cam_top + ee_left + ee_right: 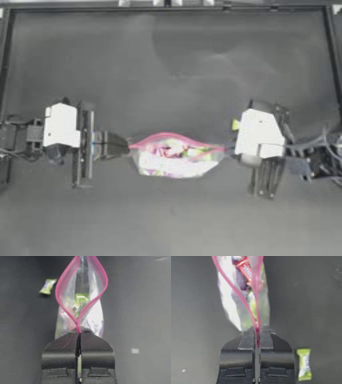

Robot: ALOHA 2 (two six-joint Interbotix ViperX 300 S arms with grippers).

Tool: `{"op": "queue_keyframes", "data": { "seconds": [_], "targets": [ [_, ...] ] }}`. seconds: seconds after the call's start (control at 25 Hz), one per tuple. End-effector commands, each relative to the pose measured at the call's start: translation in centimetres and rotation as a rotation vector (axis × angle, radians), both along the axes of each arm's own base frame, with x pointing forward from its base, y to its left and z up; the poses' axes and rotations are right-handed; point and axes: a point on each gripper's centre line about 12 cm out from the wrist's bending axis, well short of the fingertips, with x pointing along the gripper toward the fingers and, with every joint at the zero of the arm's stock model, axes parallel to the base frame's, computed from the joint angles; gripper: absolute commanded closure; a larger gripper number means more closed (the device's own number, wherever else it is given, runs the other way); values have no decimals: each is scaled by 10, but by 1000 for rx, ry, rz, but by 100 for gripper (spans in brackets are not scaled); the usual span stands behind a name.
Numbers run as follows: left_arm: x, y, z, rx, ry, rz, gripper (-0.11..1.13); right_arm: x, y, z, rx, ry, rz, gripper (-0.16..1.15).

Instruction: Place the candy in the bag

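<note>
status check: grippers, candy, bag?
Left gripper and right gripper shut on opposite ends of the bag, mouth open. Candy on table beside right gripper, outside bag. Nothing blocking.

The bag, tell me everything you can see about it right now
The bag is a clear plastic zip bag with a pink-red seal strip along its mouth, and multicoloured sweets show through its whitish walls. It sits mid-table, stretched between the two arms: the left gripper is shut on one end of the seal and the right gripper on the other. The two sides of the strip bow apart, so the mouth stands open. The candy lies outside on the table, beside the right gripper.
</note>
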Motion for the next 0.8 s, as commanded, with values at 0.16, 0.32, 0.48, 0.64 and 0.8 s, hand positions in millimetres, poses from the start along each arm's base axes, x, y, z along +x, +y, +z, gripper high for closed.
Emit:
{"op": "queue_keyframes", "data": {
  "seconds": [0.16,0.32,0.48,0.64,0.8],
  "targets": [
    [0,10,3,6,-10,28,97,-1,-7,5,15,-28,-6,91],
    [3,13,-6,7,15,38,97,-4,-11,-3,16,-20,-10,91],
    [7,16,-14,6,39,46,97,-5,-15,-10,22,-20,-14,91],
    [9,16,-18,4,48,46,97,-4,-13,-14,37,-35,0,91],
    [11,17,-23,2,60,49,97,-4,-14,-23,44,-31,2,91]
  ]
}}
